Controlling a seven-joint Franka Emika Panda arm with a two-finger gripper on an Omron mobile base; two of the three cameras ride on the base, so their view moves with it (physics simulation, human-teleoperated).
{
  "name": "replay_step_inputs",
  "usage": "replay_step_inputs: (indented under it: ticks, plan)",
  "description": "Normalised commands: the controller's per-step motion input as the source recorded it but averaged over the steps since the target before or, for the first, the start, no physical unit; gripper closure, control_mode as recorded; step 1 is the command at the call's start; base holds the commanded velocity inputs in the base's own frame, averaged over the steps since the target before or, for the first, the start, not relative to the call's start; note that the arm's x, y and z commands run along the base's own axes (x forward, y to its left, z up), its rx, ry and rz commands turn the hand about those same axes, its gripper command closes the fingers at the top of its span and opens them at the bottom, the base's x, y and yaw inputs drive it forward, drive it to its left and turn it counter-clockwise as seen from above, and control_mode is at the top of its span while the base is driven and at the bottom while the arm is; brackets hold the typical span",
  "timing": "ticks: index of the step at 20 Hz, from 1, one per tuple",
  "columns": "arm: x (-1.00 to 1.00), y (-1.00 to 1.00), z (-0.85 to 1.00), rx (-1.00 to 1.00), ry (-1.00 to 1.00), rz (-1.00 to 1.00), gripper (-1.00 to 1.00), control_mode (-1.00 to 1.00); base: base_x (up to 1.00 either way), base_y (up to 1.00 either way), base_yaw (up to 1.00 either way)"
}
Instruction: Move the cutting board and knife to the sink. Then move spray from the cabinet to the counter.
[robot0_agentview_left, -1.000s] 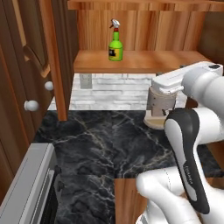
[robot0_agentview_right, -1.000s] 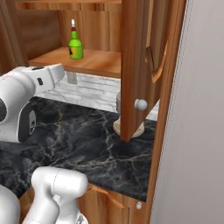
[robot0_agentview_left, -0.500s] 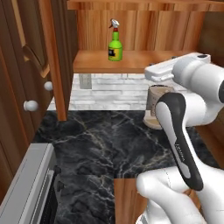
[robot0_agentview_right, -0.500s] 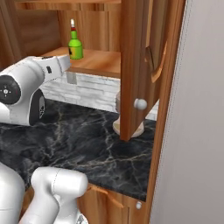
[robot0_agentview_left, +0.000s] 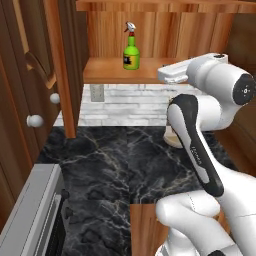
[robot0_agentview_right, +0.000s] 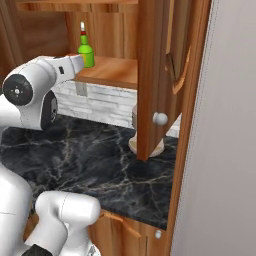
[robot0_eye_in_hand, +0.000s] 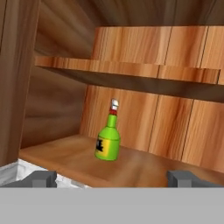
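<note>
hand view shows the gripper (robot0_eye_in_hand: 112, 178) wide open with nothing in it, near the bottom; left base view shows the spray (robot0_agentview_left: 131, 51) upright in the cabinet (robot0_agentview_left: 150, 75), top middle.

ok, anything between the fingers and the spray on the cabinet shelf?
Nothing visible. In the hand view the spray stands upright on the bare cabinet shelf, with the open fingers short of it, spread to either side. Both cabinet doors are swung open.
</note>
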Motion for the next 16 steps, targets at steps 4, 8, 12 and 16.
replay_step_inputs:
  ticks: [4,8,12,16]
  plan:
    - [0.25,0.15,0.18,0.01,0.00,0.00,-1.00,-1.00,0.00,0.00,0.00]
    - [0.36,0.09,0.12,0.02,0.00,0.00,-1.00,-1.00,0.00,0.00,0.00]
    - [0.34,0.00,0.02,0.01,0.02,0.00,-1.00,-1.00,0.00,0.00,0.00]
    - [0.39,0.00,0.00,0.00,0.07,0.00,-1.00,-1.00,0.00,0.00,0.00]
